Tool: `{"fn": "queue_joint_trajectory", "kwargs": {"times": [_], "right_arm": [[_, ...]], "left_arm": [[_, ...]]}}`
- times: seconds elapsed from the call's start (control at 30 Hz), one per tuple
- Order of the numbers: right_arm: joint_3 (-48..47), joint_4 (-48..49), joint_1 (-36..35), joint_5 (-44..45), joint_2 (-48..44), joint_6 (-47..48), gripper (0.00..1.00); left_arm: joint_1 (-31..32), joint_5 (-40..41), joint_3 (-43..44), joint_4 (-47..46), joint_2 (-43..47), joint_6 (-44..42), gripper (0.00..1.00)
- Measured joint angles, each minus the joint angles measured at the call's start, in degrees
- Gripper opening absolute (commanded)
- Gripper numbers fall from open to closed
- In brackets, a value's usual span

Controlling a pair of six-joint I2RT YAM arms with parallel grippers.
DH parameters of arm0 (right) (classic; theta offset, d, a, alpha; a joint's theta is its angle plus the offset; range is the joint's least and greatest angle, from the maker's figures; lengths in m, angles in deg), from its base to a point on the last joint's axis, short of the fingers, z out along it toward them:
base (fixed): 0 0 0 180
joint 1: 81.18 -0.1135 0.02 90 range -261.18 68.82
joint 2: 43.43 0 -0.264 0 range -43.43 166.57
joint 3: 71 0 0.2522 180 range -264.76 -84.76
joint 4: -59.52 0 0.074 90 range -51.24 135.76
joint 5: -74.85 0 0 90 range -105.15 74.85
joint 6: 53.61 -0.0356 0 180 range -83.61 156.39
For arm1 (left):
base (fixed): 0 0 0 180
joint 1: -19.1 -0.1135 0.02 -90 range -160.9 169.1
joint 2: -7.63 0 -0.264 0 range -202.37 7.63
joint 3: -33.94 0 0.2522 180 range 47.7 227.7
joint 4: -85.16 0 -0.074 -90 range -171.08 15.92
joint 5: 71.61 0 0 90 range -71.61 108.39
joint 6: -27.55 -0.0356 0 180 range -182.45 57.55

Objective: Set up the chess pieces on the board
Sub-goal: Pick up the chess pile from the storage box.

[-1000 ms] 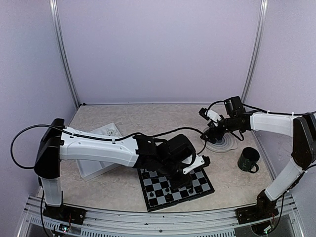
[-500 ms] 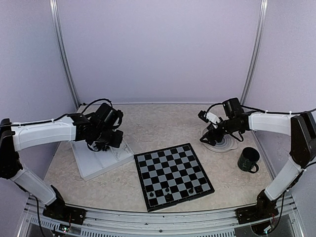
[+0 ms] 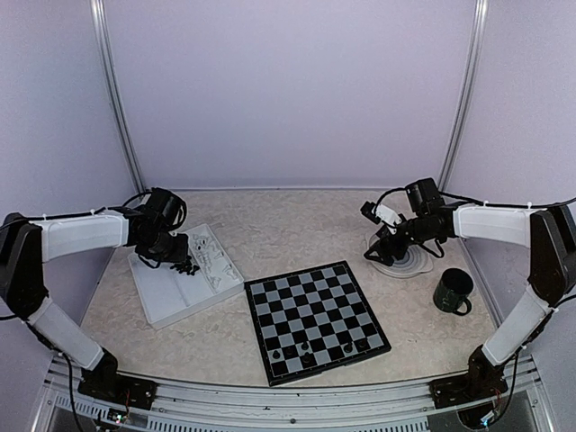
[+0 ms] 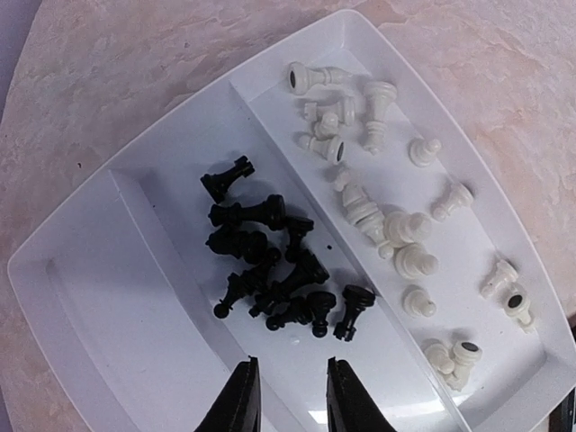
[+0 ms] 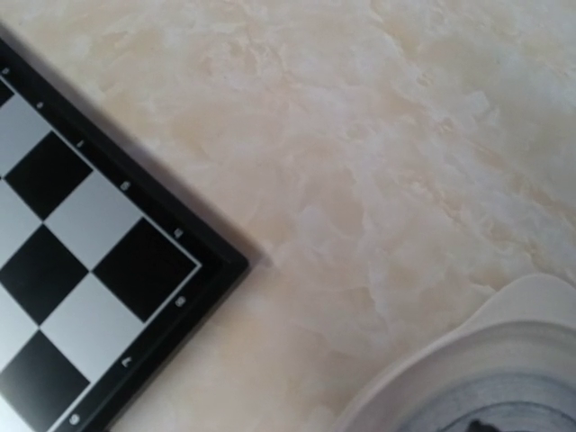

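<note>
The board (image 3: 315, 306) lies flat in the middle of the table, its corner also in the right wrist view (image 5: 81, 297). Several black chess pieces (image 3: 304, 346) stand on its near rows. More black chess pieces (image 4: 270, 261) lie heaped in the middle compartment of a white tray (image 4: 117, 297); white ones (image 4: 396, 225) are scattered in the compartment beside it. My left gripper (image 4: 290, 373) hovers open just short of the black heap, nothing between its fingers. My right gripper (image 3: 380, 247) hangs above a round plate's left edge; its fingers do not show in its wrist view.
The white tray (image 3: 166, 301) sits at the left, angled, close to the board's far left corner. A round grey ringed plate (image 3: 409, 263) lies at the right, its rim near the board's corner (image 5: 504, 360). A dark green mug (image 3: 453, 292) stands right of the board.
My left arm has swung from over the board's near rows back to the left and now hangs over the tray. The right arm has hardly moved.
</note>
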Motion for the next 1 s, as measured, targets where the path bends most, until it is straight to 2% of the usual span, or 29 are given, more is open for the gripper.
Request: {"fn": "queue_joint_trajectory", "kwargs": {"times": [0.3, 0.5, 0.83, 1.0], "right_arm": [[-0.57, -0.31, 0.0, -0.39, 0.42, 0.26, 0.84], [-1.07, -1.09, 0.0, -1.33, 1.33, 0.55, 0.83], [-1.73, -2.58, 0.0, -2.03, 2.12, 1.07, 0.83], [-2.34, -3.3, 0.0, -2.78, 2.8, 1.07, 0.83]], "left_arm": [[-3.65, -0.74, 7.56, 2.25, -10.27, -4.85, 0.38], [-5.31, -1.42, 10.38, 2.75, -14.08, -6.95, 0.39], [-6.99, -2.93, 11.91, 2.54, -21.14, -8.48, 0.35], [-6.99, -3.91, 11.76, 2.4, -21.14, -8.63, 0.23]]}}
